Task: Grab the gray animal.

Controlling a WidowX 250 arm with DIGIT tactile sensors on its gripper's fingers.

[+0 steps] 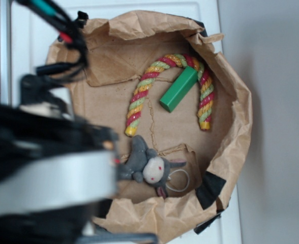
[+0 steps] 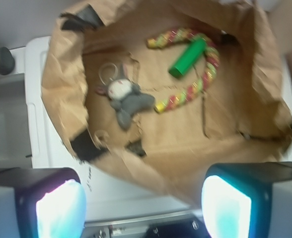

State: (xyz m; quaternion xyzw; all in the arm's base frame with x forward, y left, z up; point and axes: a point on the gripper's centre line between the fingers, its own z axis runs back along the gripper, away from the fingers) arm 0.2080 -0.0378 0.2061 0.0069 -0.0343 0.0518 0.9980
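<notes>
Gray animal (image 2: 125, 96) unobstructed only from wrist.

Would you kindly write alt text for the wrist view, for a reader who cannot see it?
A gray plush animal with a cream face lies inside a crumpled brown paper bag, untouched. Up and to its right, a green block rests beside a curved red, yellow and green rope toy. The open claw shows at the bottom edge, its pads wide apart outside the bag.
</notes>
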